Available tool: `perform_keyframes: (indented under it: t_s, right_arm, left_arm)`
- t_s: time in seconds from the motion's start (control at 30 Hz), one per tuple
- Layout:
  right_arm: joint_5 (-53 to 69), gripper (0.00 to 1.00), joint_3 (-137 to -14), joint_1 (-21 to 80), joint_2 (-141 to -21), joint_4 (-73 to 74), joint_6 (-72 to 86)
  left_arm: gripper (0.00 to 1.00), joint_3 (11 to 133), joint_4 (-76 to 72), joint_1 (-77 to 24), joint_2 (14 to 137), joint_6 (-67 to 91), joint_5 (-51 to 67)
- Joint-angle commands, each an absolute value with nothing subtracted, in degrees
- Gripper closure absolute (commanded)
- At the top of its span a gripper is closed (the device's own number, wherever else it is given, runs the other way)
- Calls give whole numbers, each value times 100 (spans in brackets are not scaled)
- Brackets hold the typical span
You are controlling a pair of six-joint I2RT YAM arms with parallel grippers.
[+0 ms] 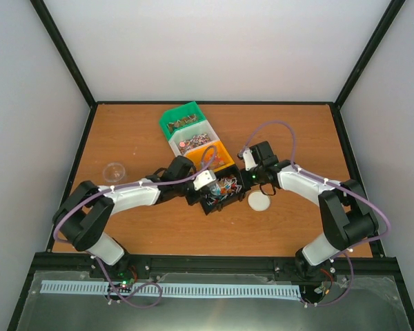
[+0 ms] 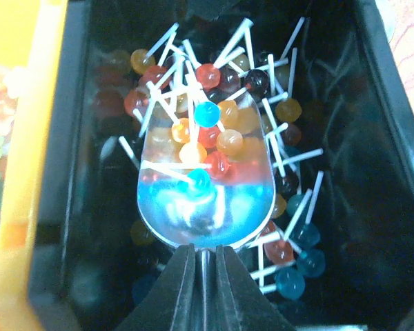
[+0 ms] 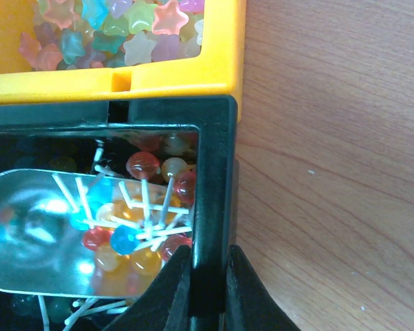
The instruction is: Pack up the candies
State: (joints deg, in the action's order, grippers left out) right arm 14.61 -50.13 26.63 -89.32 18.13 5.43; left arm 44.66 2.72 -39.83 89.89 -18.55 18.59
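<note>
Candies point(image 2: 208, 141) on sticks sit in the scoop point(image 2: 205, 210) at 12 o'clock from the left gripper point(image 2: 205, 256) squeezing its handle, while the right gripper point(image 3: 208, 258) pinches the black box point(image 3: 214, 172).

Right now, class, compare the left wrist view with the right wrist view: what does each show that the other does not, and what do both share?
Only the left wrist view: the left hand shut on the handle of the metal scoop.
Only the right wrist view: the right hand pinching the wall of the black bin, and star-shaped candies seen sharply in the orange bin.
Both: the scoop loaded with lollipops, inside the black bin, beside the orange bin.
</note>
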Motion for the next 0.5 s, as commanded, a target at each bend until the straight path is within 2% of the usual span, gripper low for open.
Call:
perform_keyframes:
  t_s: [0.0,0.47]
  right_arm:
    - [1353,97,-4959,2637,-8915,1918,420]
    - [1421,97,-4947,2523,-8737,1936,140]
  left_arm:
    - [99,4147,-13,-3785,8572,-1784,2008]
    - [99,4025,464,-3733,7692,-1983,2066]
